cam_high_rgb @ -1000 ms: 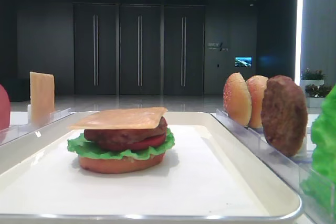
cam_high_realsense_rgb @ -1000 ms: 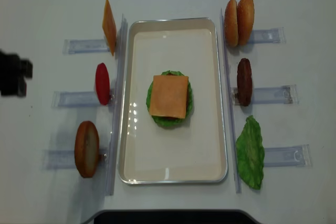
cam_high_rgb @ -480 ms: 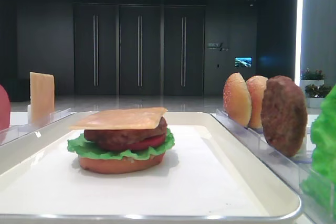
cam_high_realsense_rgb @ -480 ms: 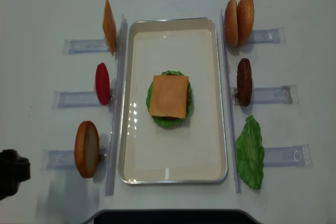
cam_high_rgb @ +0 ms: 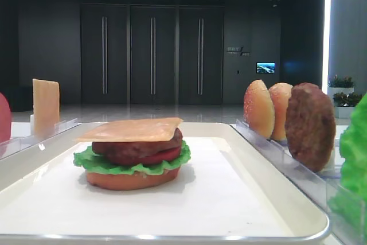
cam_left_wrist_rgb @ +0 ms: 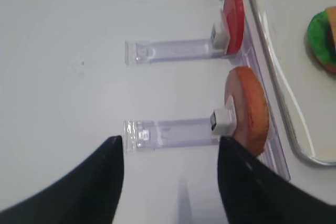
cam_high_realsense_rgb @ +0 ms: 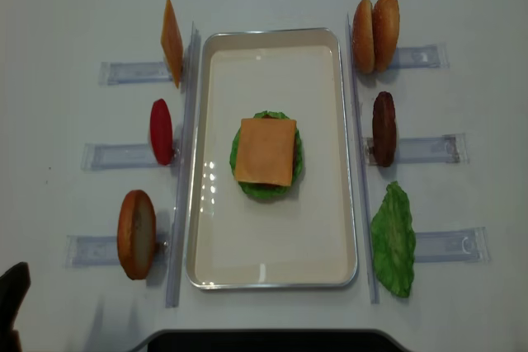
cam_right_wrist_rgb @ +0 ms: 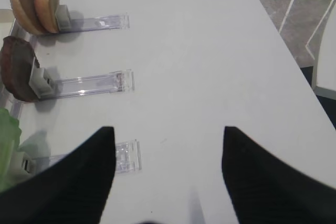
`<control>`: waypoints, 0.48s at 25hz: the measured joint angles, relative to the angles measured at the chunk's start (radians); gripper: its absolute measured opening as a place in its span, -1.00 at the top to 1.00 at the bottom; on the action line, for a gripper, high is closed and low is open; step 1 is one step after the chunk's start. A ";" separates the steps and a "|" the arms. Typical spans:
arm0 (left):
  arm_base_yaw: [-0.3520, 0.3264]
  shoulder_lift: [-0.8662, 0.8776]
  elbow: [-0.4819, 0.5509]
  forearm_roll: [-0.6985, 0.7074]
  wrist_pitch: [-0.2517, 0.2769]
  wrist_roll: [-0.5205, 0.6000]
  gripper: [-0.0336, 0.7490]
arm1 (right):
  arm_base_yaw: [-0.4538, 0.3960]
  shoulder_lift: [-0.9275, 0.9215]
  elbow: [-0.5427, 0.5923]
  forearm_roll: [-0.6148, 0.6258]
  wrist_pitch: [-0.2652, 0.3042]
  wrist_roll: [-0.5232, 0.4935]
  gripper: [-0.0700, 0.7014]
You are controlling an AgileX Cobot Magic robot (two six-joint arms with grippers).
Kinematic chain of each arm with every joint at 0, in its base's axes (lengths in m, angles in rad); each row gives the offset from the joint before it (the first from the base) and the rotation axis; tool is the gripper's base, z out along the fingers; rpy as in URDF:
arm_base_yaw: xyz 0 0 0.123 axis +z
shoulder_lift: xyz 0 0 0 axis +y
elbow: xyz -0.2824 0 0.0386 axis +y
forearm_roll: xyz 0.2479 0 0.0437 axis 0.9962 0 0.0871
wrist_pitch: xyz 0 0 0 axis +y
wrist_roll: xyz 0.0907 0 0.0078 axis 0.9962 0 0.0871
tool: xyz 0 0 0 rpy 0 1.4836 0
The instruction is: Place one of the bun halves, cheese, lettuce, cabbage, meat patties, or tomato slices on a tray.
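Now that the left claw has dropped back to the near-left corner of the table, spread wide and holding nothing, the cheese sits on top of the stack in the middle of the tray, so that layer looks done. Left to right along the white table: spare cheese slice, tomato, bun bottom, tray, then buns, patty and lettuce. The right claw hovers open and empty. Dark doors stand behind.
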 joint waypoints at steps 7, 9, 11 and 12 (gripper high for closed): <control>0.000 -0.078 0.000 0.000 0.015 0.005 -0.19 | 0.000 0.000 0.000 0.000 0.000 0.000 -0.28; 0.000 -0.078 0.000 0.000 0.015 0.005 -0.19 | 0.000 0.000 0.000 0.000 0.000 0.000 -0.28; 0.000 -0.078 0.000 0.000 0.015 0.005 -0.19 | 0.000 0.000 0.000 0.000 0.000 0.000 -0.28; 0.000 -0.078 0.000 0.000 0.015 0.005 -0.19 | 0.000 0.000 0.000 0.000 0.000 0.000 -0.28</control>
